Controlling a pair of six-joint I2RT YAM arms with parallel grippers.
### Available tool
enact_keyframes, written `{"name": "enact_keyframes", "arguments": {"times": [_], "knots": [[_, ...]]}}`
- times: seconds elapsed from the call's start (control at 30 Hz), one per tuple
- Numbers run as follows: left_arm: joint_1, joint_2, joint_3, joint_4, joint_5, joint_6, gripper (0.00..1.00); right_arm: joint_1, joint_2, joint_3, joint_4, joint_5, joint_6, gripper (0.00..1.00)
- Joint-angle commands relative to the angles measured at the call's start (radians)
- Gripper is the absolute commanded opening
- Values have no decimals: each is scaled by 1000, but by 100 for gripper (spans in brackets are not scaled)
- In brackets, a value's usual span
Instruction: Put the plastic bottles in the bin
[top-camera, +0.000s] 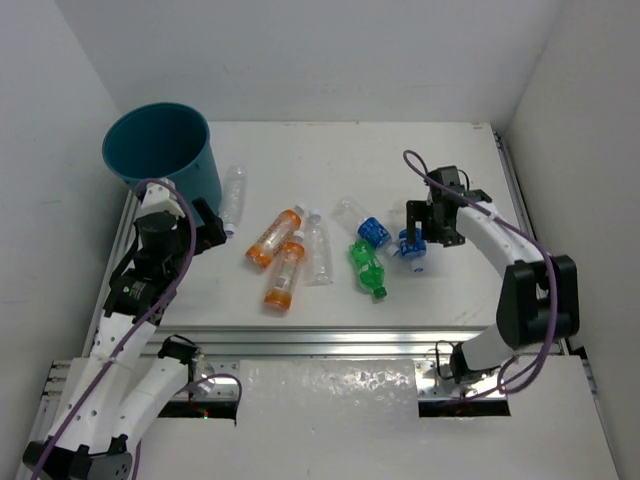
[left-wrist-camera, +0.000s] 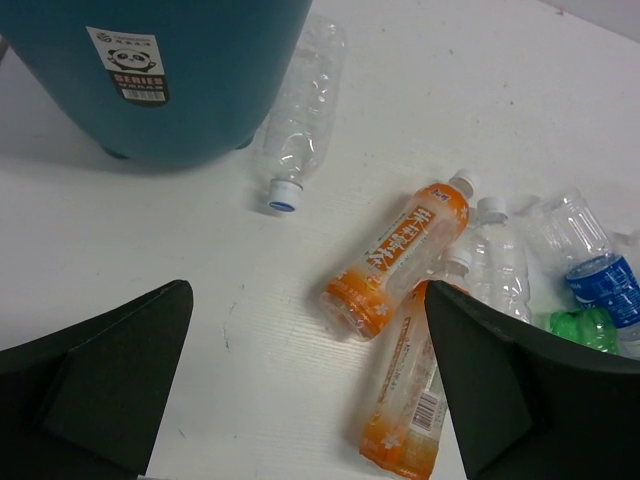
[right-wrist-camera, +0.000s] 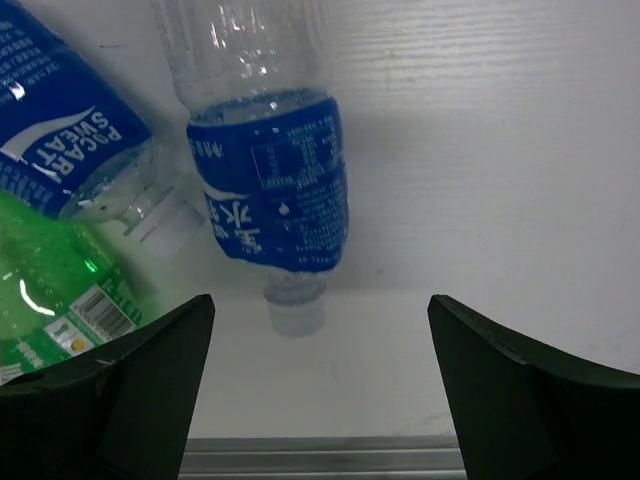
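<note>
Right pincer (right-wrist-camera: 318, 312) of mine spread wide over a blue-labelled bottle (right-wrist-camera: 275, 180), well right of the bin (top-camera: 205, 172); my left pincer (left-wrist-camera: 308, 295) wide and empty, just beside it. Its inside looks empty, though partly shadowed: seemingly all bottles (top-camera: 280, 275) are yet to go in.

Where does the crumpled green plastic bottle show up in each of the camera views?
Top external: the green plastic bottle lies just right of centre.
Left wrist: at the right edge, low down.
Right wrist: in the lower left corner.
Shared landmark: the clear blue-labelled bottle lying right beside it.
</note>
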Motion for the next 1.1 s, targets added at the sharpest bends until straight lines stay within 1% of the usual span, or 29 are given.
{"name": "enact_keyframes", "arguments": {"times": [0.0,0.13,0.17,0.23,0.27,0.37,0.4,0.43,0.47,0.57,0.6,0.67,0.7,0.73,0.77,0.8,0.83,0.87,0.9,0.93,0.97,1.0,1.03,1.07], "knots": [[11,-7,-1,51,27,17,100,-20,54,81,110,-111,-57,88],[11,2,-1,51,38,19,100,-23,187,136,123,-101,-79,88],[11,0,-2,51,38,19,100,-29,228,148,118,-102,-85,85],[11,0,-4,52,41,19,100,-38,256,145,124,-104,-85,80],[11,0,-2,55,44,19,100,-48,272,126,147,-115,-81,74],[11,11,-4,58,59,23,100,-63,302,92,186,-116,-74,68],[11,17,-2,58,64,25,100,-66,308,86,189,-118,-71,68],[11,20,-2,58,73,26,100,-66,310,75,196,-116,-67,65],[11,25,-1,60,76,26,100,-68,308,70,196,-116,-68,55],[11,26,2,63,94,29,100,-66,267,52,193,-116,-61,40],[11,29,7,63,106,31,100,-68,208,46,196,-116,-56,31],[11,34,10,77,166,26,100,-66,132,23,200,-101,-47,25],[11,39,10,87,245,17,100,-62,41,10,201,-104,-39,22],[10,42,13,107,292,0,100,-55,-13,0,207,-115,-41,22],[1,54,24,124,329,-18,100,-45,-67,-11,218,-165,-42,21],[-7,62,30,171,434,-55,100,-19,-172,-32,236,-203,-44,21],[-32,74,37,196,487,-78,100,-6,-220,-42,250,-260,-42,21],[-52,100,56,233,534,-105,100,3,-263,-52,265,-342,-41,22],[-78,114,62,320,618,-160,100,17,-334,-71,299,-524,-25,22],[-148,143,76,366,646,-187,100,27,-363,-76,311,-611,-13,22],[-188,158,82,468,677,-240,100,47,-388,-94,360,-779,14,22],[-228,174,88,518,689,-263,100,61,-412,-105,393,-841,34,22],[-296,190,96,578,699,-280,100,78,-461,-117,423,-887,57,21],[-329,225,119,618,702,-293,100,112,-483,-131,499,-926,80,21]]}}
